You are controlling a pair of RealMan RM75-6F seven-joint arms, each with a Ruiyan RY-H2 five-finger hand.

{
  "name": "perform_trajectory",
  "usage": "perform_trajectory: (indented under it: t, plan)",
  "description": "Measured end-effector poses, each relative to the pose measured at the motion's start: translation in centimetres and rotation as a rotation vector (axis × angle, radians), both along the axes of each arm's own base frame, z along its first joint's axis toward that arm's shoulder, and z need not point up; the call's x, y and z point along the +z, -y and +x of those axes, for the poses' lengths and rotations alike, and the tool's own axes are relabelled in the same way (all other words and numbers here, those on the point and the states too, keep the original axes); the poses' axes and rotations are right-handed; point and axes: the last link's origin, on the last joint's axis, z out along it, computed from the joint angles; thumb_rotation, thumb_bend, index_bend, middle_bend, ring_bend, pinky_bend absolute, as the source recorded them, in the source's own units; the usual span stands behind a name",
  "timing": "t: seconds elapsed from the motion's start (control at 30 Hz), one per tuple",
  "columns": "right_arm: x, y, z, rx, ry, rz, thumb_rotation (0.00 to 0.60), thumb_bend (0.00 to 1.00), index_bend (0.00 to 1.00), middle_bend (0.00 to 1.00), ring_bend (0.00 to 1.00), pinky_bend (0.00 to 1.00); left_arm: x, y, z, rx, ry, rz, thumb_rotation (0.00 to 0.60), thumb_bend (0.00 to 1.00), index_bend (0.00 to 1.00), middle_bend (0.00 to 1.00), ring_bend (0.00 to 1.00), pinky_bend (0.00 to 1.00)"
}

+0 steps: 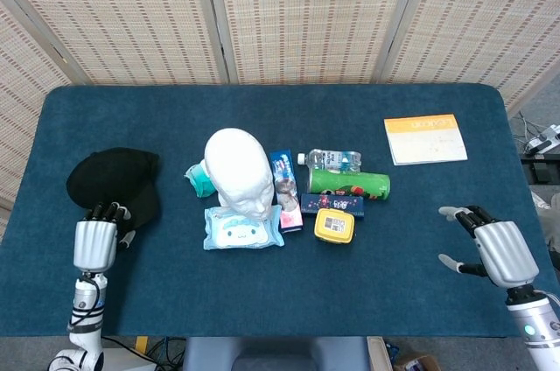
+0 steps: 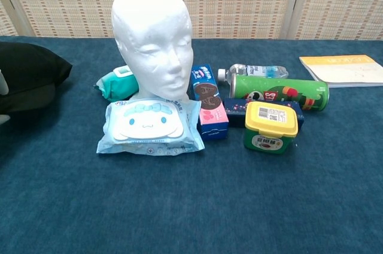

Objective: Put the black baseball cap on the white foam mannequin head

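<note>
- Black baseball cap [image 1: 112, 180] held by the left hand above the blue table [image 1: 262, 292] at far left, well apart from the white foam mannequin head [image 1: 239, 170].
- Left hand [image 1: 95, 238] at the cap's near edge, fingers [image 1: 107, 212] holding the brim.
- Right hand [image 1: 492, 247] at far right above the table, fingers spread, holding nothing.
- Mannequin head standing upright near mid-table, bare on top, face toward the robot.
- Pale blue wet-wipe pack [image 2: 152, 126] flat just in front of the head, touching its base.
- Teal packet [image 2: 118, 82] just beside the head on its left.
- Blue cookie box [image 2: 207, 102], green chip can [image 2: 279, 91], water bottle [image 2: 251, 71], dark blue box [image 2: 235, 109] and yellow-lidded tub [image 2: 271, 126] clustered to the right of the head.
- Orange-topped notebook [image 1: 424, 138] flat toward the far right, well apart from the cluster.
</note>
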Motion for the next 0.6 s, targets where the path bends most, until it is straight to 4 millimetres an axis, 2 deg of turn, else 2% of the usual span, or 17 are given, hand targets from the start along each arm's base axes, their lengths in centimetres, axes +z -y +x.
perform_trajectory:
  t: [0.27,0.6]
  plan:
    - [0.1,0.0,0.0,-0.001,0.002,-0.002,0.6,0.0,0.29,0.39,0.29,0.62,0.4,-0.7,-0.3,0.033,-0.033,0.019,0.6,0.2,0.44,0.4,0.27,0.44]
    - [0.1,0.0,0.0,-0.001,0.002,-0.002,0.6,0.0,0.29,0.39,0.29,0.62,0.9,-1.1,-0.8,0.11,-0.061,0.056,0.6,0.22,0.4,0.4,0.27,0.43]
